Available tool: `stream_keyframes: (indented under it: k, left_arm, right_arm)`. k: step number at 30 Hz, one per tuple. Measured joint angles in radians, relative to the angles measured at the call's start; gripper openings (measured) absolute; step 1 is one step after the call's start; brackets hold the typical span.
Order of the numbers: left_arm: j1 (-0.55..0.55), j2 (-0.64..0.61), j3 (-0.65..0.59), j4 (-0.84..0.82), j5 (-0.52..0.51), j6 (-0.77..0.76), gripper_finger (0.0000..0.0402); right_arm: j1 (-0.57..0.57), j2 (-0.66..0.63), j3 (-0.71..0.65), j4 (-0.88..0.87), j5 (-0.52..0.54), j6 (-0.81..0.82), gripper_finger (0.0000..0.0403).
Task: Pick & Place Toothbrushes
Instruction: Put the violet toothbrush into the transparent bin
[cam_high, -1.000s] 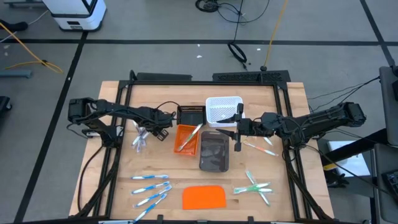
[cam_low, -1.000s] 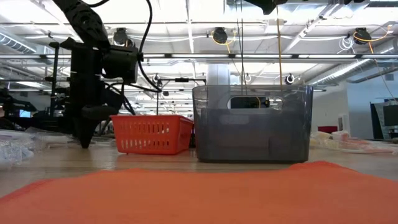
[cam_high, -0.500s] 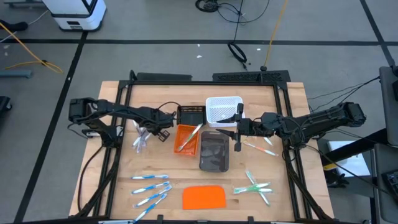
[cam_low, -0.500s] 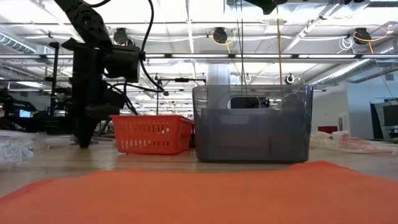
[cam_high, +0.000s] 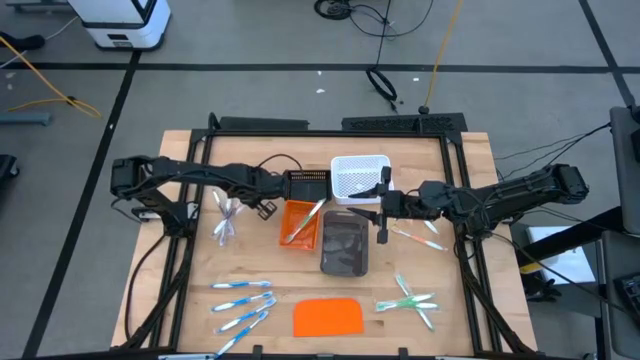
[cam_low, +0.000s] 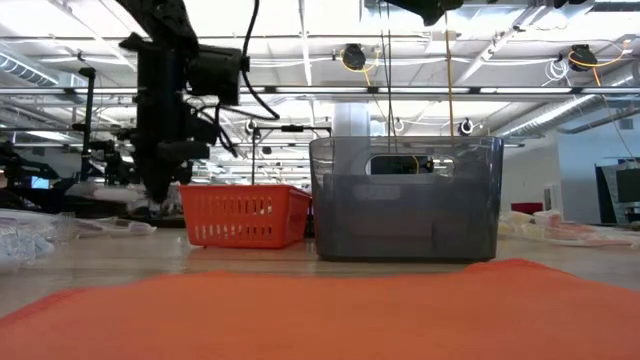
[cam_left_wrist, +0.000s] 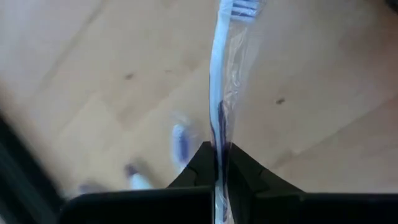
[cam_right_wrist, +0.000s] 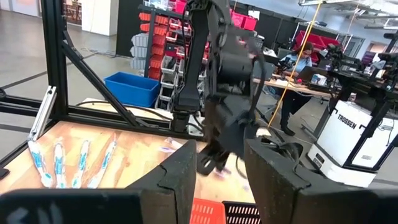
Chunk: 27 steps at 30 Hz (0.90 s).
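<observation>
My left gripper (cam_high: 263, 208) hangs above the table between the pile of pale toothbrushes (cam_high: 225, 216) and the orange basket (cam_high: 300, 222), shut on one pale, clear-wrapped toothbrush (cam_left_wrist: 217, 93). The basket has a toothbrush (cam_high: 306, 220) lying in it. Blue toothbrushes (cam_high: 243, 303) lie at the near left, green ones (cam_high: 410, 298) at the near right, pink ones (cam_high: 420, 238) on the right. My right gripper (cam_high: 382, 222) waits open beside the grey bin (cam_high: 344, 247), nothing between its fingers (cam_right_wrist: 180, 174). My left gripper pinches the toothbrush's handle (cam_left_wrist: 216, 134) between its two fingertips. The fingers point down from above (cam_low: 160, 205). The toothbrush sticks out past the fingertips, its bristle head (cam_left_wrist: 241, 6) at the free end, and it is lifted clear of the table.
A white basket (cam_high: 359, 178) and a black tray (cam_high: 307, 184) stand behind the orange basket and grey bin. A flat orange slab (cam_high: 328, 317) lies at the near edge. A dark frame (cam_high: 190, 250) runs along the table's sides.
My left gripper has shut on a pale toothbrush at the pile, then risen and moved toward the orange basket, lifting the toothbrush clear of the table.
</observation>
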<state>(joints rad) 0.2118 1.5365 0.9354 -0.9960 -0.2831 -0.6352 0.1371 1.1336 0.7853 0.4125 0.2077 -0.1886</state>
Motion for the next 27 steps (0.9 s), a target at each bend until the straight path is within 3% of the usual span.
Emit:
stream_keyframes:
  k: [10,18,23,27]
  left_arm:
    - [-0.029,-0.072,0.136,-0.015,-0.044,0.037,0.0012]
    - [-0.113,-0.161,0.162,0.241,-0.005,0.173,0.0007]
    - [-0.168,-0.175,0.161,0.388,0.003,0.256,0.0019]
    - [-0.2,-0.175,0.162,0.509,0.003,0.302,0.0006]
  right_arm:
    - [0.0,0.0,0.0,-0.006,0.003,0.008,0.0125]
    - [0.0,0.0,0.0,-0.008,0.003,0.009,0.0125]
    - [0.0,0.0,0.0,-0.025,0.004,0.024,0.0125]
    - [0.0,0.0,0.0,-0.041,0.004,0.035,0.0125]
